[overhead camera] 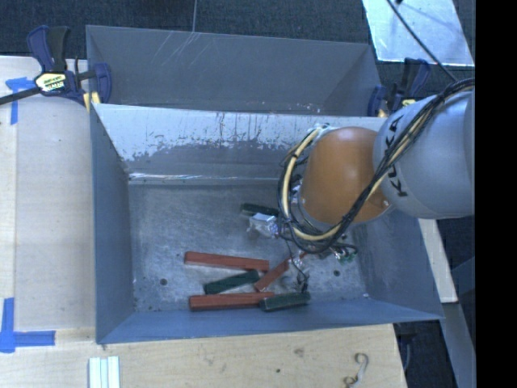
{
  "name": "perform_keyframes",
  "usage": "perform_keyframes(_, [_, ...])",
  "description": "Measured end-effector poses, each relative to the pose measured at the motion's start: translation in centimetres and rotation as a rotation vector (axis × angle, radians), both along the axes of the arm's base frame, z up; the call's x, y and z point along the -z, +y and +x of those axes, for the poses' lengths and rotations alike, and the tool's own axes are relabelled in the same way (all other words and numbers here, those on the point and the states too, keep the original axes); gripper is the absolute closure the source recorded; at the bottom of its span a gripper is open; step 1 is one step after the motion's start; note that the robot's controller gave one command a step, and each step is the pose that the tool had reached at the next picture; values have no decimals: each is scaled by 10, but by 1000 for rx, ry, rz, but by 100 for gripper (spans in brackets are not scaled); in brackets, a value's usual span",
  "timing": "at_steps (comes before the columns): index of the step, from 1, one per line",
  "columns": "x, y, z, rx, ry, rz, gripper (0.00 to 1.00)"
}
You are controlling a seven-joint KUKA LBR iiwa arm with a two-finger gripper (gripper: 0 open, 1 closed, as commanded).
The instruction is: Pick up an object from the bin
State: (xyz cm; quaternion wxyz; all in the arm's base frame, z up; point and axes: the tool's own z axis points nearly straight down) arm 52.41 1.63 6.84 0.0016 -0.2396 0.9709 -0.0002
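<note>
- Where the arm enters from the right, its gripper (298,268) hangs low over a short red-brown stick (273,276) near the front wall of the bin (242,326).
- Gripper opening: cannot tell.

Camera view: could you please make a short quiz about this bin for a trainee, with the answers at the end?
1. True or false: the reddish-brown sticks lie against the bin's far wall.
2. What lies at the right end of the nearest reddish-brown stick? A a dark green stick; B a yellow ball; C a white cup.
3. Fill in: the gripper hangs over the floor's ___ half in this view.
Key: 1 false, they lie on the floor towards the near wall; 2 A; 3 right.
</note>
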Motion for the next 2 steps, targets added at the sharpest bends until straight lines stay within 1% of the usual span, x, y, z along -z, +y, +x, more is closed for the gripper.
perform_keyframes(1, [0, 0, 1, 0, -2, 0, 0])
perform_keyframes(2, [-1, 0, 2, -1, -4, 0, 100])
